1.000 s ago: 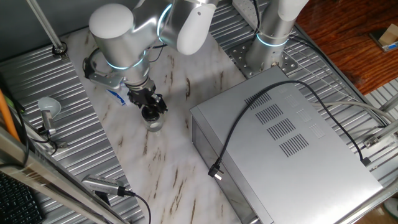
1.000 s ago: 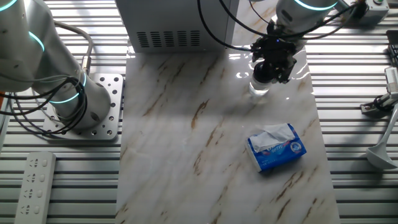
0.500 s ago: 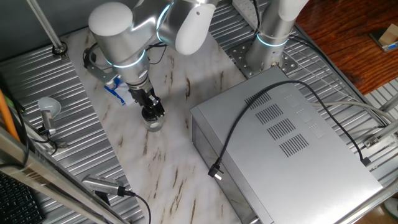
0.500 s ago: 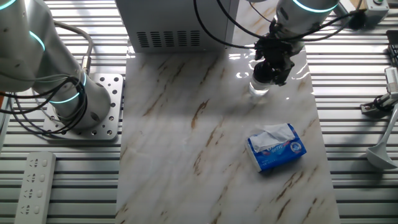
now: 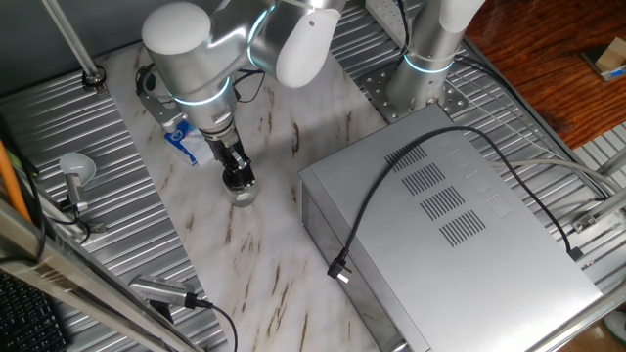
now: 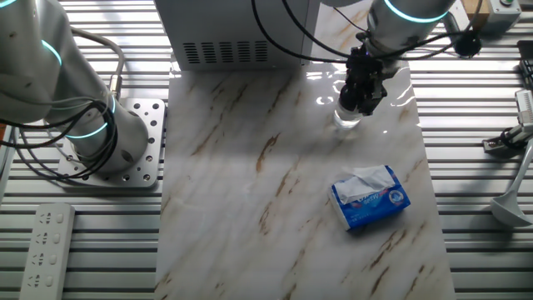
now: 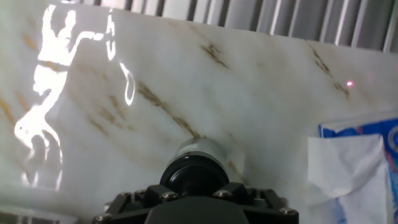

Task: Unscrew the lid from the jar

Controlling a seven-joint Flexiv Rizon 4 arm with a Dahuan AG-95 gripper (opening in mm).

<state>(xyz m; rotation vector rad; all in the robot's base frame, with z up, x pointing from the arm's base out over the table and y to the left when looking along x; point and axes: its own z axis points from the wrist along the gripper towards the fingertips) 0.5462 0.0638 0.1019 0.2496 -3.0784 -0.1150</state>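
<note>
1. on the marble counter point(image 5: 284, 244), in one fixed view, my claw point(image 5: 238, 180) stands straight down on the lid point(image 5: 238, 181) of the jar point(image 5: 242, 195), apparently pinching it.
2. from the other fixed view, the jar point(image 6: 347, 117) sits near the grey metal box point(image 6: 225, 33), well apart from the tissue packet point(image 6: 371, 197). nothing steadies the jar, so it may spin with the lid.
3. in the hand view, the lid point(image 7: 195, 175) sits centred below me; a weak grip would slip.
</note>
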